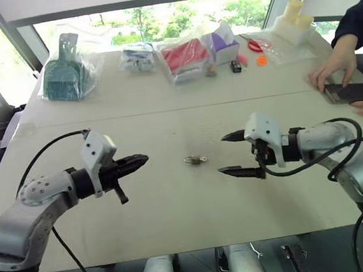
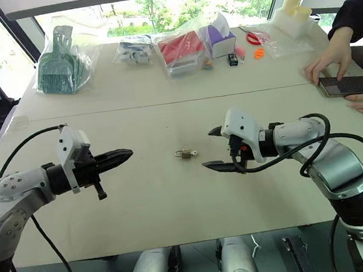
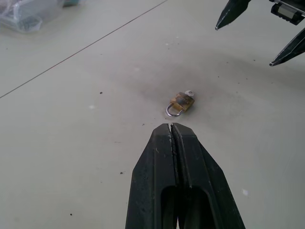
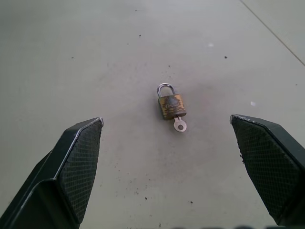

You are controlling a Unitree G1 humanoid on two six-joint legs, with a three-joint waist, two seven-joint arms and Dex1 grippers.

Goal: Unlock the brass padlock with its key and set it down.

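The brass padlock [image 4: 171,105] is lying flat on the pale bench [image 1: 177,215], between the two hands and touching neither. The key [image 4: 179,125] is sticking out of its bottom; the shackle is closed. The left hand [image 1: 140,160] is hovering with its fingers pressed together, and the right hand [image 1: 234,153] is hovering with its fingers wide apart. Bagged goods [image 1: 185,55] are lying along the far edge, under a window. A person's hands [image 1: 333,69], cut off at the frame, are resting near a phone [image 1: 350,92].
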